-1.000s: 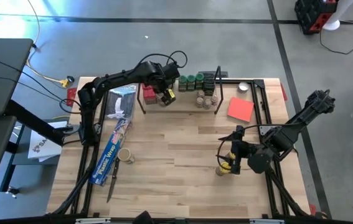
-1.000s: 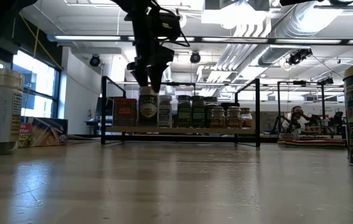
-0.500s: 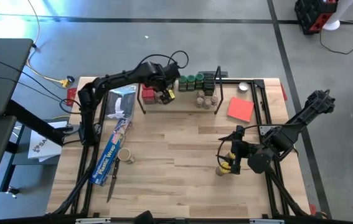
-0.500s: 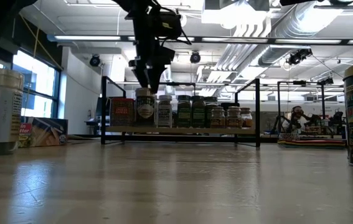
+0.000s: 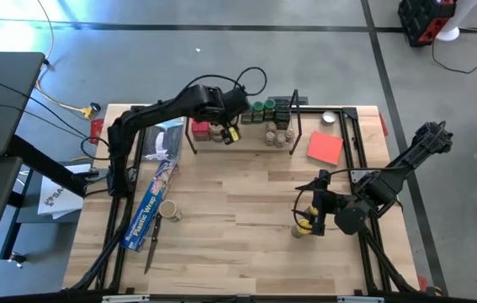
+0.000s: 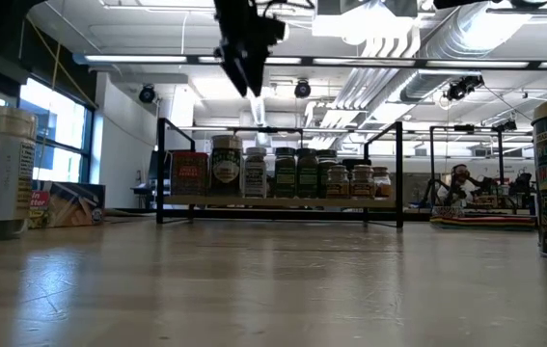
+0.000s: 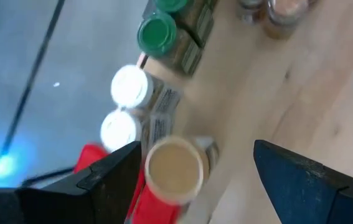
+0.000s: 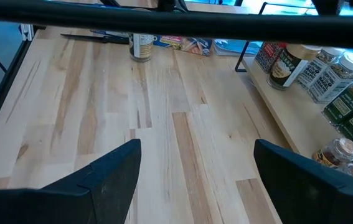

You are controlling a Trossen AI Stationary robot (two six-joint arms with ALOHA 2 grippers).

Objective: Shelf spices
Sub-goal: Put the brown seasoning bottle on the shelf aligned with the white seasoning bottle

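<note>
The shelf [image 5: 251, 141] stands at the table's far edge with a row of spices on it: red tins [image 5: 200, 128], white-lidded jars [image 7: 129, 87], green-lidded jars [image 5: 257, 108]. A tan-lidded jar [image 7: 175, 171] stands upright on the board beside the red tins. My left gripper [image 5: 226, 128] hangs open above that jar, clear of it, high over the shelf in the low view [image 6: 251, 77]. My right gripper [image 5: 315, 212] waits open over the table's near right, next to a yellow-lidded jar [image 5: 304, 225]; nothing lies between its fingers [image 8: 198, 144].
A long blue plastic-wrap box [image 5: 150, 206] and a small jar [image 5: 169, 210] lie on the table's left. A flat red sheet [image 5: 325, 147] lies right of the shelf. Black wire uprights [image 6: 162, 169] stand at the shelf's ends. Bare wood lies in the middle [image 5: 238, 194].
My left gripper stood around the top of the tan-lidded jar and has now risen well above the shelf, turning a little as it went. The jar stays upright on the shelf beside the red tins. Its fingers stay equally wide apart.
</note>
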